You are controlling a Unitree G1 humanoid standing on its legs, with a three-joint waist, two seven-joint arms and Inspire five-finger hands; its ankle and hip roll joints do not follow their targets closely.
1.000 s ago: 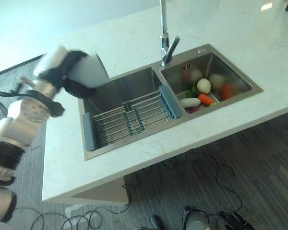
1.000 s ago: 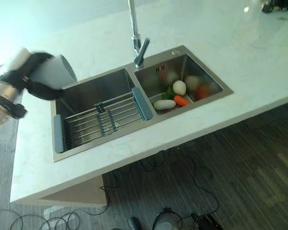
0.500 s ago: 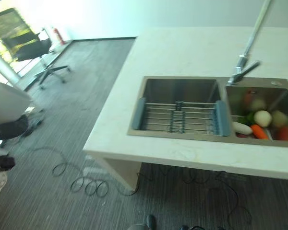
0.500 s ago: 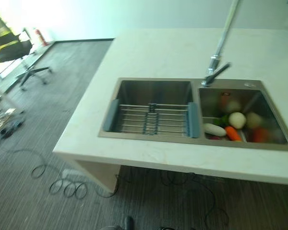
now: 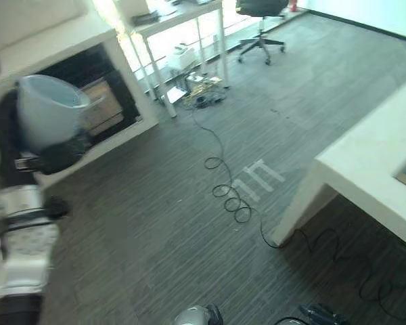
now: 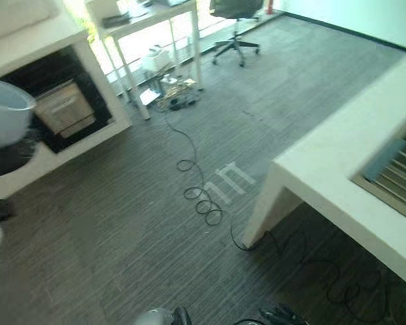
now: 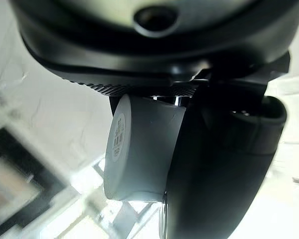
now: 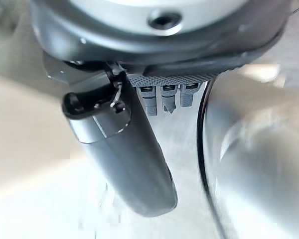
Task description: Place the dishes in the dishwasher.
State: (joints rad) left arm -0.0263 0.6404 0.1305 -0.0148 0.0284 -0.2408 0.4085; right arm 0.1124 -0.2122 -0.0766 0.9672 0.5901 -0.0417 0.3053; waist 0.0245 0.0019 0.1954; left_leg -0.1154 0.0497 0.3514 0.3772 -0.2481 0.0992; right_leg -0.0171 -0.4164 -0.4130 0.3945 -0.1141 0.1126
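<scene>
- The robot's dark left hand point(image 5: 51, 152) is gripping a pale grey, round plastic cup-like dish point(image 5: 47, 108) from below, its fingers wrapped around the lower wall; the left wrist view is showing the same dish point(image 7: 139, 147) pressed against the thumb point(image 7: 224, 164).
- The dish is sitting upright, mouth up, in front of the dark open recess of a white cabinet unit point(image 5: 88, 74), which is probably housing the dishwasher.
- The dish is hanging above the dark striped floor point(image 5: 189, 223), well apart from the white stone counter point(image 6: 352, 156).
- The right hand point(image 8: 122, 159) is hanging relaxed with its thumb straight, carrying nothing; a blurred silvery surface is sitting just beside it.
- Judging from this, the carry is under way and the placing is not yet done.
- To do it well, the hand should be keeping the dish level and squarely held while closing on the cabinet recess.
- The rim should be clearing the cabinet's white frame on entry, since a knock there could twist the dish in the grip.
- The fingers should be loosening only once the dish is resting on something firm inside.
</scene>
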